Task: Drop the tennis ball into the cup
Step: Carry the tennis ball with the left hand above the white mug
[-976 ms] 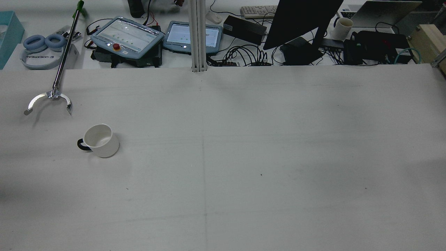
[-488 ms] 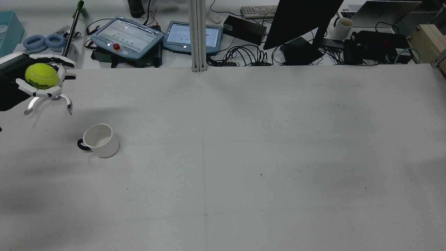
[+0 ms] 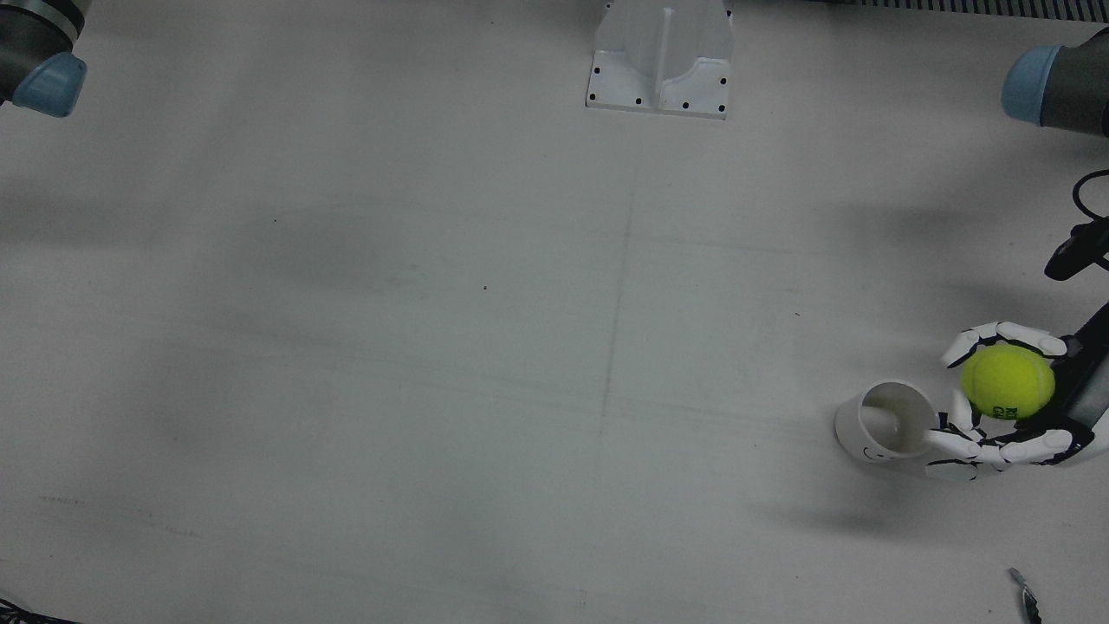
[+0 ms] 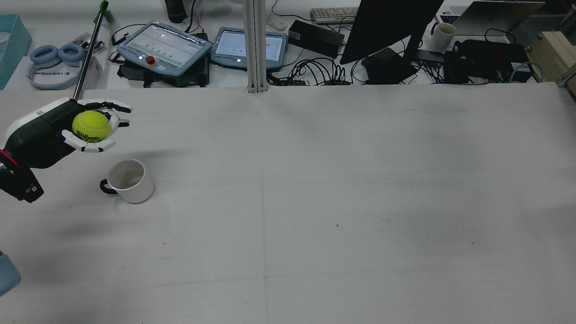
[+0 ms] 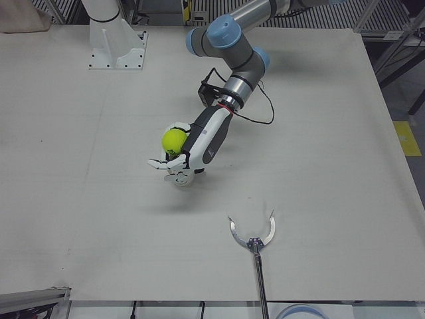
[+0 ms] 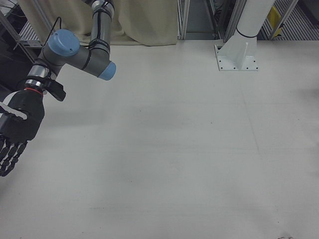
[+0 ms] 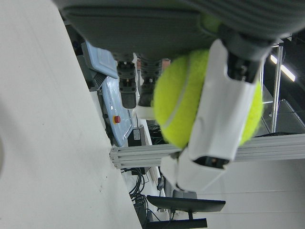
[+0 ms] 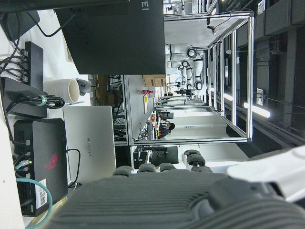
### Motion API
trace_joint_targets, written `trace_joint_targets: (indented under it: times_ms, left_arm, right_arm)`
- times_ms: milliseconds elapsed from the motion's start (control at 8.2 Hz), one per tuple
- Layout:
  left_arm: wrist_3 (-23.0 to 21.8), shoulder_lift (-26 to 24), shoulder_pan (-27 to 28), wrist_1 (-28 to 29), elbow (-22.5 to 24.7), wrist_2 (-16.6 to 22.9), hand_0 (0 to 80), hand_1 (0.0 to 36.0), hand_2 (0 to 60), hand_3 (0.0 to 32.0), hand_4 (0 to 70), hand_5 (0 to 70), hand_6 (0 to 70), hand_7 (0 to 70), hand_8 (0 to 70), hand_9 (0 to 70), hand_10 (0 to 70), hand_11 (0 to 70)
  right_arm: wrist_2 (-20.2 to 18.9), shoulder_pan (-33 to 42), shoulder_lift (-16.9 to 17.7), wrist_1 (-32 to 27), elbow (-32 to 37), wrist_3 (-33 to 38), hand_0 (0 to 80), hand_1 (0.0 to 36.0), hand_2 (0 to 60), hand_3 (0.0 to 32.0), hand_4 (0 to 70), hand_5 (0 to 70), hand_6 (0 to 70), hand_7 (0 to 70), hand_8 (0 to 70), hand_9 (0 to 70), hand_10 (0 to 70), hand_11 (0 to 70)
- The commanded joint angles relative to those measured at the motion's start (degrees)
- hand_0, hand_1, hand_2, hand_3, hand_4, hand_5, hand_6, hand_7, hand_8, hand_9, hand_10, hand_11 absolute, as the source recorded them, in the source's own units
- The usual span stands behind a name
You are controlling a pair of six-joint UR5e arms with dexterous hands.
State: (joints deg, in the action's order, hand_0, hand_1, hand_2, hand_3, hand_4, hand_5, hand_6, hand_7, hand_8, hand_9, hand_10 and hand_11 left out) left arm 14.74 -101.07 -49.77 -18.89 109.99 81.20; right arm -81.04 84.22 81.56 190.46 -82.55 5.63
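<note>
My left hand [image 4: 87, 128] is shut on a yellow-green tennis ball [image 4: 91, 126] and holds it above the table. A white cup [image 4: 128, 181] with a dark handle stands upright and empty, just right of and nearer than the hand in the rear view. In the front view the ball [image 3: 1008, 382] is beside the cup [image 3: 888, 422], not over its mouth, and the left hand [image 3: 1005, 416] reaches the cup's rim. The left hand view shows the ball [image 7: 181, 105] between the fingers [image 7: 224, 109]. My right hand [image 6: 17, 134] hangs open and empty, far from the cup.
A metal reacher tool [image 5: 252, 232] lies on the table beyond the cup; its pole [image 4: 87, 49] runs to the far edge. A white post base [image 3: 660, 61] stands at the middle of the robot's side. Tablets [image 4: 164, 45] and cables lie past the table's far edge.
The left hand with the ball came into view from the left and moved right and down, closer to the cup. The cup has not moved.
</note>
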Motion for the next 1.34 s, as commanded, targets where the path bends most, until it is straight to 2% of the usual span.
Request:
trace_joint_targets:
  times_ms: [0,122,244,366,488,610,732,854,976,1098,1220]
  left_arm:
    - [1.60,0.09,2.48,1.31,-0.48,-1.65,80.0,36.0,40.7,0.0,38.6,20.4,44.7,70.0,46.5,69.7,13.9,24.0]
    - [1.61,0.00,2.75,2.27,-1.79,-1.75,80.0,36.0,43.0,0.0,38.3,21.7,54.4,70.0,48.0,69.4,13.8,23.7]
    - [1.61,0.09,2.84,2.80,-2.32,-1.75,80.0,36.0,42.7,0.0,38.3,20.8,50.1,70.0,47.1,69.2,13.7,23.5]
    - [1.69,0.09,2.84,2.81,-2.41,-1.75,80.0,36.0,43.3,0.0,38.1,21.5,54.2,70.0,47.4,68.7,13.6,23.4]
    - [1.69,0.00,2.84,2.81,-2.50,-1.75,80.0,36.0,46.1,0.0,38.2,22.8,62.4,70.0,48.6,68.3,13.5,23.1]
    - [1.69,0.17,2.84,3.33,-2.59,-1.75,79.1,36.0,42.6,0.0,35.6,15.9,36.6,70.0,40.6,63.0,12.2,20.5]
    - [1.69,0.61,2.75,4.90,-2.59,-1.66,61.3,33.1,33.8,0.0,23.5,11.0,24.5,50.0,14.9,25.4,6.4,11.7]
    - [1.69,0.53,2.93,6.31,-3.37,-1.58,60.6,35.0,30.4,0.0,14.4,5.9,2.8,24.0,0.1,3.6,3.0,7.2]
    - [1.69,0.18,2.84,7.10,-4.08,-1.57,53.7,30.6,27.7,0.0,0.8,3.6,0.0,17.2,0.0,2.0,0.7,3.7]
    - [1.69,0.26,2.84,7.20,-4.09,-1.57,48.5,26.0,31.3,0.0,0.0,2.0,0.0,13.8,0.0,1.3,0.0,1.4]
    - [1.69,0.35,2.84,7.20,-4.09,-1.57,54.6,31.6,26.0,0.0,0.0,4.0,0.0,10.5,0.0,0.7,0.0,1.9]
  right_arm:
    - [0.00,0.06,0.00,0.00,-0.06,0.00,0.0,0.0,0.0,0.0,0.0,0.0,0.0,0.0,0.0,0.0,0.0,0.0]
    - [0.00,0.06,0.00,0.00,-0.06,0.00,0.0,0.0,0.0,0.0,0.0,0.0,0.0,0.0,0.0,0.0,0.0,0.0]
    - [0.00,-0.02,0.00,0.00,-0.06,0.00,0.0,0.0,0.0,0.0,0.0,0.0,0.0,0.0,0.0,0.0,0.0,0.0]
    - [0.00,0.06,0.00,0.00,-0.06,0.00,0.0,0.0,0.0,0.0,0.0,0.0,0.0,0.0,0.0,0.0,0.0,0.0]
    - [0.00,-0.02,0.00,0.00,0.02,0.00,0.0,0.0,0.0,0.0,0.0,0.0,0.0,0.0,0.0,0.0,0.0,0.0]
    - [0.00,-0.02,0.00,0.00,-0.06,0.00,0.0,0.0,0.0,0.0,0.0,0.0,0.0,0.0,0.0,0.0,0.0,0.0]
    - [0.00,0.06,0.00,0.00,-0.06,0.00,0.0,0.0,0.0,0.0,0.0,0.0,0.0,0.0,0.0,0.0,0.0,0.0]
    - [0.00,0.06,0.00,0.00,-0.06,0.00,0.0,0.0,0.0,0.0,0.0,0.0,0.0,0.0,0.0,0.0,0.0,0.0]
    - [0.00,0.06,0.00,0.00,-0.06,0.00,0.0,0.0,0.0,0.0,0.0,0.0,0.0,0.0,0.0,0.0,0.0,0.0]
    - [0.00,0.06,0.00,0.00,-0.06,0.00,0.0,0.0,0.0,0.0,0.0,0.0,0.0,0.0,0.0,0.0,0.0,0.0]
    - [0.00,0.06,0.00,0.00,-0.06,0.00,0.0,0.0,0.0,0.0,0.0,0.0,0.0,0.0,0.0,0.0,0.0,0.0]
